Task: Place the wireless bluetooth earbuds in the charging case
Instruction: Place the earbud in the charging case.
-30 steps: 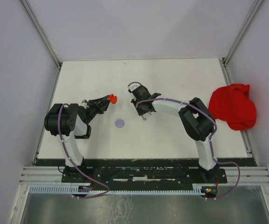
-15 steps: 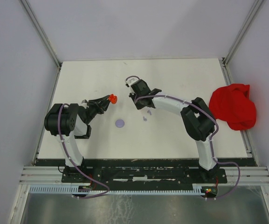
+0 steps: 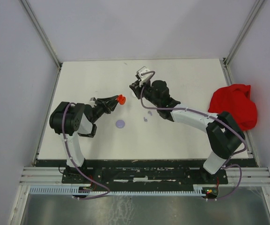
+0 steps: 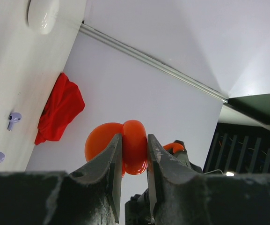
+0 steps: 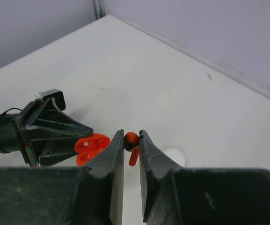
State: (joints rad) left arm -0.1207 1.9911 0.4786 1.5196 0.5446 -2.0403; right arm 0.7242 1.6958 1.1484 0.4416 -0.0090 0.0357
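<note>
My left gripper (image 3: pixel 116 100) is shut on a red charging case (image 3: pixel 121 99) with its lid open and holds it above the table; in the left wrist view the case (image 4: pixel 135 146) sits between the jaws. My right gripper (image 3: pixel 134 88) is shut on a red earbud (image 5: pixel 131 140), stem hanging down, held just right of the open case (image 5: pixel 91 144). Two purple earbuds (image 3: pixel 147 116) lie on the table below the right arm; they also show in the left wrist view (image 4: pixel 13 119). Other earbuds are out of view.
A purple round disc (image 3: pixel 120 123) lies on the table near the left gripper. A white round disc (image 5: pixel 174 157) lies beyond the right gripper's jaws. A crumpled red cloth (image 3: pixel 233 107) sits at the table's right edge. Walls enclose the table.
My right arm has lifted from the table and reached up and left with the red earbud, toward the case. My left gripper has moved the case a little to the right.
</note>
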